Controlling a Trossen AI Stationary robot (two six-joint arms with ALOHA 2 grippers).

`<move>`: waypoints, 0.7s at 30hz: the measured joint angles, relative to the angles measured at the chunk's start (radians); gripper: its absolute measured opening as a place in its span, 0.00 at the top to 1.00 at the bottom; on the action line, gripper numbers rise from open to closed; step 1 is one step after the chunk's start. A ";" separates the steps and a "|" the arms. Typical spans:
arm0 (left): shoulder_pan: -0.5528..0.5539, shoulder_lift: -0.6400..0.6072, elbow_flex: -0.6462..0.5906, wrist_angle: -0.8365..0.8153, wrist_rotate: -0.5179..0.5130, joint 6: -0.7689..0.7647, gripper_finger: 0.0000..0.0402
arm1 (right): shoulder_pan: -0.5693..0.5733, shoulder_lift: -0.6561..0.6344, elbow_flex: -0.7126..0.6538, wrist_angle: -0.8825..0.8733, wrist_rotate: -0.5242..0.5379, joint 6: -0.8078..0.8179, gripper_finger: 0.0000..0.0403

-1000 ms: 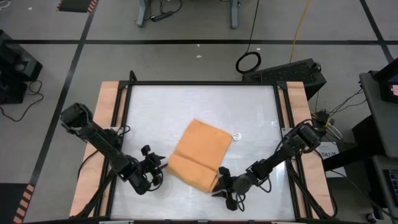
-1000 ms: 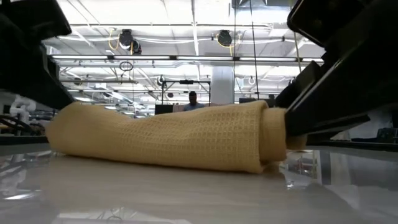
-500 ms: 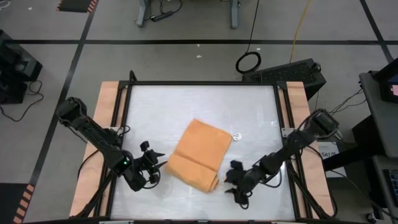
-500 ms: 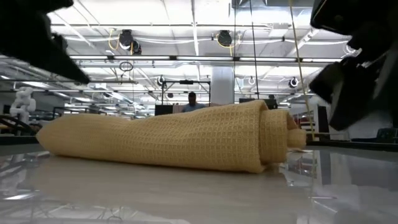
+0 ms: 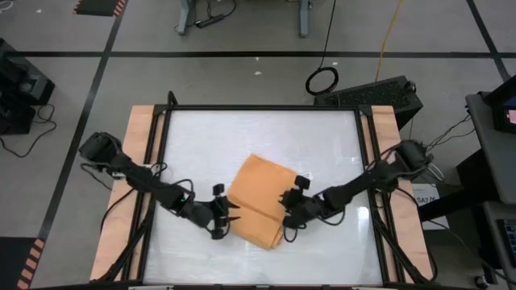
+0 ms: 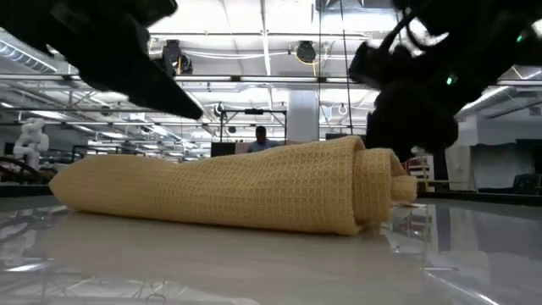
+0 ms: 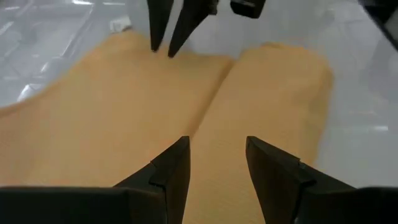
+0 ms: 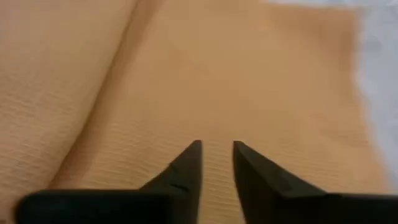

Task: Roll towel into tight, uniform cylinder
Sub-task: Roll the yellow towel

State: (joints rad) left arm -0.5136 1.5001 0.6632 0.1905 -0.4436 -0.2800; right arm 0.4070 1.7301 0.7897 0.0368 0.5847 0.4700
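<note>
The towel (image 5: 260,201) is a plain orange-tan waffle-weave cloth, lying partly rolled on the table. Its rolled part forms a thick, uneven tube along the near edge, with the spiral end (image 6: 381,188) showing in the low view; the rest lies flat beyond it. It sits between the two pincers: the left gripper (image 5: 230,217) at one end of the roll, the right gripper (image 5: 286,208) over the opposite edge.

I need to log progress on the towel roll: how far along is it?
Done: the towel has a rolled portion along its near edge. In hand: the left gripper and right gripper sit at opposite ends of that roll, fingers parted, gripping nothing. Left: the flat portion remains unrolled.
</note>
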 joint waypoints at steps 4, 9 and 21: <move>0.057 0.072 0.000 0.015 0.054 0.028 0.60 | -0.066 0.068 0.000 0.007 -0.061 0.000 0.96; 0.113 0.165 0.000 0.028 0.134 0.024 0.60 | -0.125 0.098 0.001 0.064 -0.088 -0.105 0.97; 0.106 0.195 0.000 0.107 0.135 -0.342 0.60 | -0.286 0.082 0.002 0.119 -0.349 -0.457 1.00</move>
State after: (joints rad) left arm -0.4072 1.6947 0.6628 0.2978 -0.3086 -0.6223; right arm 0.1207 1.8123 0.7915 0.1560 0.2361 0.0131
